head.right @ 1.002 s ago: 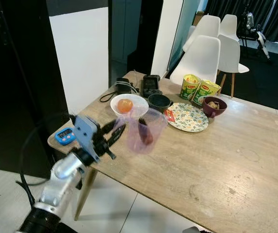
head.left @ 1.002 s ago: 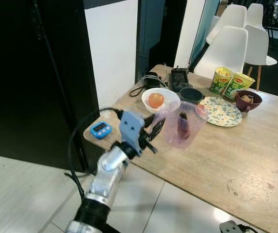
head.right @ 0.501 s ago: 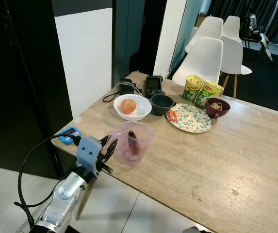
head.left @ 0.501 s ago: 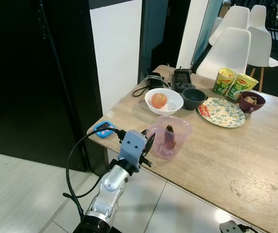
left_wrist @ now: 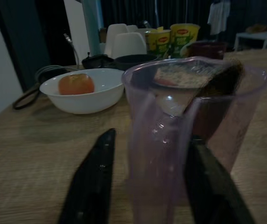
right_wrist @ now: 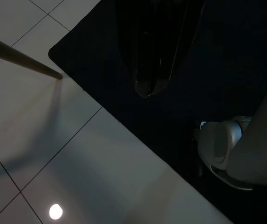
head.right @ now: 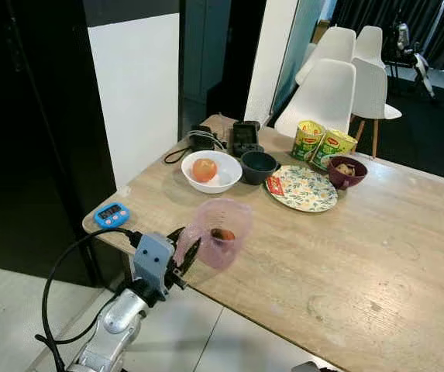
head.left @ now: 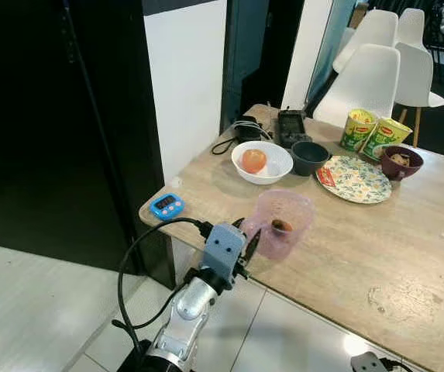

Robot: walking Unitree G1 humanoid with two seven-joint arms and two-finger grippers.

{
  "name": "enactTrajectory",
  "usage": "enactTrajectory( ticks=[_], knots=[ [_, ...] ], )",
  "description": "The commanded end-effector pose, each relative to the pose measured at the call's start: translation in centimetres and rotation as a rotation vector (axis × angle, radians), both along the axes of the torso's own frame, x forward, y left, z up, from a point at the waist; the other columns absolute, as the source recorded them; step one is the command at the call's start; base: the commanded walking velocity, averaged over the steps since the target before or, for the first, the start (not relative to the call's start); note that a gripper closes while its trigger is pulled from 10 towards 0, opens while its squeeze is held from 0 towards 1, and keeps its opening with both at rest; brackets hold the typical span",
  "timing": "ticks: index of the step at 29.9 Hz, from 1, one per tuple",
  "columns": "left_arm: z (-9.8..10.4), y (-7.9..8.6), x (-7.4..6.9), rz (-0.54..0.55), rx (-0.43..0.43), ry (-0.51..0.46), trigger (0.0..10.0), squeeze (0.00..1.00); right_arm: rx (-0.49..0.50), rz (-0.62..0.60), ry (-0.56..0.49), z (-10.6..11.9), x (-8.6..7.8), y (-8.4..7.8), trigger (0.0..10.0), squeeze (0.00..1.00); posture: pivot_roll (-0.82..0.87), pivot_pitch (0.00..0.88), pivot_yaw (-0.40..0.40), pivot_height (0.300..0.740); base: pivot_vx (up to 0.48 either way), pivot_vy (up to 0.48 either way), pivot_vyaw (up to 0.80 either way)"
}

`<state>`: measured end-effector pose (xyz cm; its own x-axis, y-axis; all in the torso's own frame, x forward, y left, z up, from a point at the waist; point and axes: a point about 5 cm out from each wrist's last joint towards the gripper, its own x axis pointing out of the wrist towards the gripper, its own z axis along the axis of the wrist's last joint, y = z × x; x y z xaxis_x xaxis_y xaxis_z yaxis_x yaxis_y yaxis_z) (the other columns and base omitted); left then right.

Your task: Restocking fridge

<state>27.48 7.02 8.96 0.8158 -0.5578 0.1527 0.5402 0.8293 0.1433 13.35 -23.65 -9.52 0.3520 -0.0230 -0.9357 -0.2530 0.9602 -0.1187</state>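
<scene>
A translucent pink jug (head.left: 283,221) stands upright on the wooden table (head.left: 376,248), near its front edge. A dark brown item (head.left: 282,226) lies inside it. My left gripper (head.left: 246,236) is right at the jug's near side, low over the table edge. In the left wrist view its black fingers (left_wrist: 93,182) stand open on either side of the jug's handle (left_wrist: 159,154), with a gap showing beside one finger. My right gripper (right_wrist: 146,91) hangs idle over a dark mat, its fingers together.
Behind the jug are a white bowl (head.left: 280,167) holding an orange fruit, a dark bowl (head.left: 309,155), a patterned plate (head.left: 357,178), two noodle cups (head.left: 367,130) and a maroon bowl (head.left: 398,161). A blue timer (head.left: 165,206) sits at the table's corner. A tall black unit (head.left: 51,116) stands left; white chairs (head.left: 369,74) behind.
The jug, held tilted above the table a second ago, has come down toward the front edge and now stands upright. My left arm lowered with it.
</scene>
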Motion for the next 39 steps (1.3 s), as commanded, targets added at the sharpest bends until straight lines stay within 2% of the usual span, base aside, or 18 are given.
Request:
enactTrajectory(
  ticks=[1, 5, 8, 10, 13, 16, 18, 19, 22, 27, 29, 31, 32, 33, 36, 39],
  knots=[
    [0.5, -0.6, -0.1, -0.022, -0.050, 0.005, 10.0, 0.00, -0.014, -0.008, -0.002, 0.1, -0.1, -0.6, 10.0, 0.00, 0.02, 0.000, -0.084, 0.740, 0.000, 0.000, 0.00],
    [1.4, -0.5, -0.2, -0.105, -0.099, 0.001, 10.0, 0.00, -0.013, -0.008, -0.002, 0.2, -0.1, -0.7, 10.0, 0.00, 0.02, 0.000, -0.087, 0.740, 0.000, 0.000, 0.00],
    [1.6, -0.4, -0.2, -0.123, -0.107, 0.000, 10.0, 0.00, -0.013, -0.006, -0.001, 0.2, 0.0, -0.7, 10.0, 0.00, 0.03, 0.000, -0.087, 0.740, 0.000, 0.000, 0.00],
    [2.9, -0.1, -0.5, -0.212, -0.150, -0.009, 10.0, 0.00, -0.012, -0.006, 0.001, 0.2, 0.0, -0.7, 10.0, 0.00, 0.03, 0.000, -0.084, 0.740, 0.000, 0.000, 0.00],
    [3.2, 0.0, -0.7, -0.236, -0.159, -0.011, 10.0, 0.00, -0.011, -0.006, 0.002, 0.2, 0.0, -0.6, 10.0, 0.00, 0.03, 0.000, -0.083, 0.740, 0.000, 0.000, 0.00],
    [3.4, -0.6, -1.8, -0.375, -0.138, 0.009, 10.0, 0.00, -0.009, -0.012, -0.001, 0.2, 0.0, -0.6, 10.0, 0.00, 0.03, 0.000, -0.079, 0.740, 0.000, 0.000, 0.00],
    [3.4, -0.6, -1.9, -0.382, -0.136, 0.013, 10.0, 0.00, -0.009, -0.012, -0.001, 0.2, 0.0, -0.6, 10.0, 0.00, 0.03, 0.000, -0.079, 0.740, 0.000, 0.000, 0.00],
    [3.0, -0.6, -2.1, -0.396, -0.103, 0.022, 10.0, 0.00, -0.008, -0.012, -0.001, 0.2, 0.0, -0.6, 10.0, 0.00, 0.03, 0.000, -0.077, 0.740, 0.000, 0.000, 0.00],
    [2.7, -0.5, -2.3, -0.402, -0.074, 0.030, 10.0, 0.00, -0.007, -0.013, -0.001, 0.2, 0.0, -0.6, 10.0, 0.00, 0.03, 0.000, -0.079, 0.740, 0.000, 0.000, 0.00],
    [2.6, -0.2, -2.3, -0.381, -0.049, 0.025, 10.0, 0.00, -0.007, -0.013, -0.001, 0.2, -0.1, -0.7, 10.0, 0.00, 0.03, 0.000, -0.080, 0.740, 0.000, 0.000, 0.00],
    [3.3, 0.8, -1.7, -0.308, -0.020, -0.007, 10.0, 0.00, -0.010, -0.013, 0.002, 0.1, -0.1, -0.7, 10.0, 0.00, 0.03, 0.000, -0.083, 0.740, 0.000, 0.000, 0.00],
    [3.7, 1.3, -1.4, -0.284, -0.021, -0.013, 10.0, 0.00, -0.011, -0.012, 0.004, 0.1, -0.1, -0.7, 10.0, 0.00, 0.03, 0.000, -0.082, 0.740, 0.000, 0.000, 0.00],
    [4.2, 1.9, -1.1, -0.261, -0.022, -0.026, 10.0, 1.00, -0.012, -0.012, 0.004, 0.1, -0.1, -0.7, 10.0, 0.00, 0.03, 0.000, -0.082, 0.740, 0.000, 0.000, 0.00],
    [4.2, 1.9, -1.1, -0.261, -0.022, -0.026, 10.0, 1.00, -0.012, -0.012, 0.004, 0.1, -0.1, -0.7, 10.0, 0.00, 0.03, 0.000, -0.082, 0.740, 0.000, 0.000, 0.00],
    [6.1, 3.2, -1.2, -0.269, -0.043, -0.060, 10.0, 1.00, -0.012, -0.012, 0.003, 0.2, -0.1, -0.8, 10.0, 0.00, 0.03, 0.000, -0.080, 0.740, 0.000, 0.000, 0.00],
    [6.9, 3.3, -1.7, -0.306, -0.056, -0.076, 10.0, 1.00, -0.010, -0.012, 0.003, 0.2, -0.1, -0.8, 10.0, 0.00, 0.04, 0.000, -0.081, 0.740, 0.000, 0.000, 0.00]
  ],
)
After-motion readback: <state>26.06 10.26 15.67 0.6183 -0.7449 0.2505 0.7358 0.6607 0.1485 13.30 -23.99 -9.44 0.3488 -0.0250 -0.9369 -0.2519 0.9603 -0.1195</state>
